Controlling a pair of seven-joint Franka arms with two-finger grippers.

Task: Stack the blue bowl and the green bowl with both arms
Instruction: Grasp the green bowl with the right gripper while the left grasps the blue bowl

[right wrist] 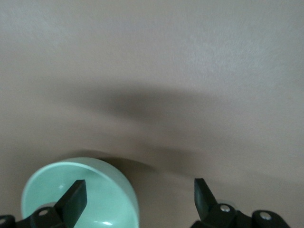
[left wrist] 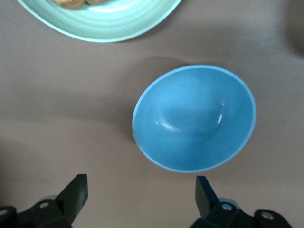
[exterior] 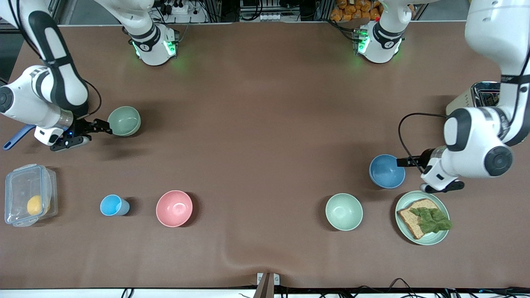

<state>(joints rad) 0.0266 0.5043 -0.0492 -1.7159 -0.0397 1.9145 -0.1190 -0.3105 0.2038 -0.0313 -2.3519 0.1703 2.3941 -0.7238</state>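
- The blue bowl [exterior: 387, 171] sits upright on the brown worktop [exterior: 265, 145] toward the left arm's end, farther from the front camera than the green plate [exterior: 422, 218] and just beside it.
- The left claw [exterior: 402, 162] hangs well above the blue bowl's rim, on the side toward the left arm's end of the worktop; in the left wrist view its two black fingers [left wrist: 76, 194] stand wide apart with the blue bowl [left wrist: 194, 118] ahead of them and nothing between them.
- The green plate carries a slice of brown bread [exterior: 415, 216] with a lettuce leaf [exterior: 432, 219] on top.
- One pale green bowl [exterior: 124, 121] stands toward the right arm's end of the worktop, farther from the front camera than the pink bowl [exterior: 174, 208].
- The right claw [exterior: 102, 126] is at this green bowl's rim; in the right wrist view its fingers [right wrist: 75, 199] are spread, one over the green bowl [right wrist: 80, 194], and they grip nothing.
- A second pale green bowl [exterior: 343, 211] stands between the pink bowl and the green plate, nearer to the front camera than the blue bowl.
- A small light-blue cup [exterior: 112, 205] stands beside the pink bowl, toward the right arm's end.
- A clear lidded container [exterior: 29, 194] with a yellow round object [exterior: 35, 204] inside sits near the worktop's edge at the right arm's end.
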